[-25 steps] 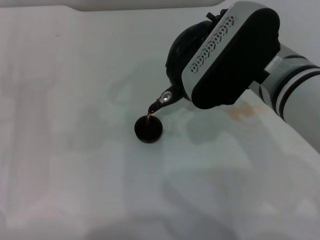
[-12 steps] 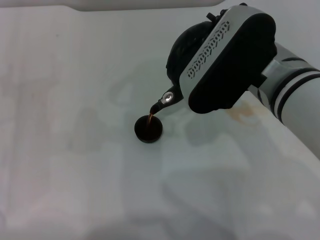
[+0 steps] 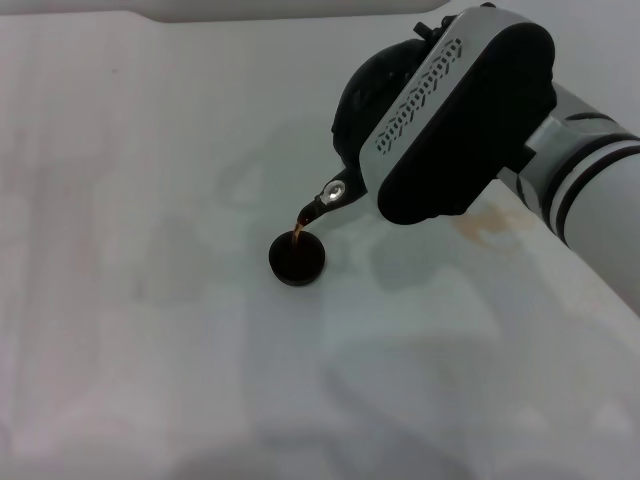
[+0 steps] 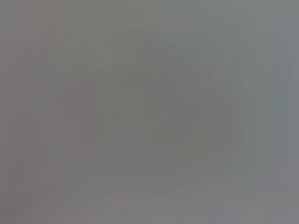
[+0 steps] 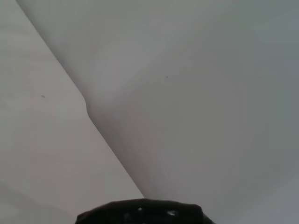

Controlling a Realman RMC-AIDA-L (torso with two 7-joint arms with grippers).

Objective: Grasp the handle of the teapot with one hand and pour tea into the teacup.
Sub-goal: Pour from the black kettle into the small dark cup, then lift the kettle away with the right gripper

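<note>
Teacup: tiny round dark brown-black teacup [image 3: 297,258] stands on the pale white counter [image 3: 150,330], near centre. At its 1 o'clock, above it and tilted spout-down, hangs the large round black teapot [image 3: 360,95]; a thin brown stream of tea [image 3: 297,228] runs from the short spout [image 3: 328,202] into the cup. Right gripper [image 3: 455,110], grey and black, covers the handle; its jaws are nearly closed on it. Left wrist view shows only flat grey.
</note>
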